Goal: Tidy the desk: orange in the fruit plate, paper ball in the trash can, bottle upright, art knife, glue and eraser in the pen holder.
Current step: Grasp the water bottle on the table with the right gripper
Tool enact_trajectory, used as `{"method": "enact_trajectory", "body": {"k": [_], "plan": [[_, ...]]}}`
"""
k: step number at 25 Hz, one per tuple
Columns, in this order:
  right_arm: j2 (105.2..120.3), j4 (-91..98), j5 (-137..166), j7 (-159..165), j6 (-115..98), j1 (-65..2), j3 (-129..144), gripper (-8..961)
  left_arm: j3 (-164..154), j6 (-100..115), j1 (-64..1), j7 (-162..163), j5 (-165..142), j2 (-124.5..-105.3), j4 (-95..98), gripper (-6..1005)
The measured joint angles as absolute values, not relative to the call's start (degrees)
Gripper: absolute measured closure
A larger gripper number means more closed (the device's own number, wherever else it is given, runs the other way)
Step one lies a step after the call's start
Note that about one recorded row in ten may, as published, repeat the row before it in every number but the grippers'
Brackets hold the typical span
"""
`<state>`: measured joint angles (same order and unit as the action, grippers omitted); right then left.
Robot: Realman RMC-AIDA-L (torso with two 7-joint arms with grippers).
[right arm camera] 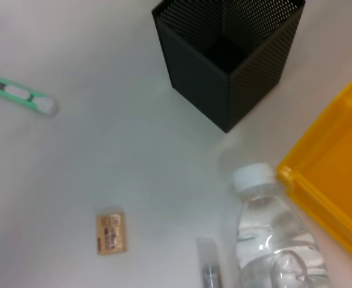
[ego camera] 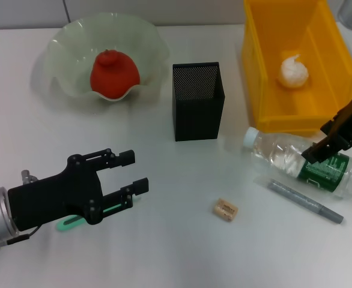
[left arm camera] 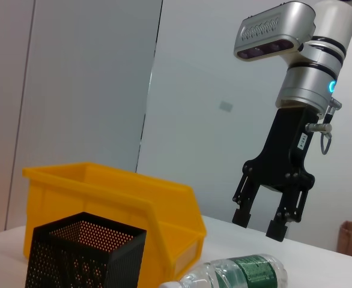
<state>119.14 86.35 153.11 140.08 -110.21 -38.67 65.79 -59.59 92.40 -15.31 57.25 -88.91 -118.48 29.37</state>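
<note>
Orange-red fruit (ego camera: 114,73): lying in the pale green wavy-edged glass plate (ego camera: 65,48), far left of the desk.
White crumpled paper ball (ego camera: 294,71): inside the yellow plastic bin (ego camera: 257,66), far right.
Black mesh square pen holder (ego camera: 197,101): upright between plate and bin, nothing visible inside.
Clear plastic bottle with white cap and green label (ego camera: 284,159): lying on its side just before the bin.
Grey glue stick (ego camera: 305,201): flat beside the bottle.
Tan eraser (ego camera: 225,209): flat, mid-desk.
Green art knife (right arm camera: 20,93): flat beneath the left gripper.
Left gripper (ego camera: 134,172): fingers apart, hovering over the knife.
Right gripper (left arm camera: 259,224): fingers apart, poised just above the bottle.
</note>
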Motion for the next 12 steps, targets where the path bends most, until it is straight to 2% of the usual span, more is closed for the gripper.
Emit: {"method": "enact_trajectory", "body": {"k": [12], "plan": [[119.16, 84.5, 153.8, 139.9, -106.5, -38.8, 66.0, 244, -59.5, 92.7, -15.0, 55.8, -88.9, -118.39, 28.9, 421]]}}
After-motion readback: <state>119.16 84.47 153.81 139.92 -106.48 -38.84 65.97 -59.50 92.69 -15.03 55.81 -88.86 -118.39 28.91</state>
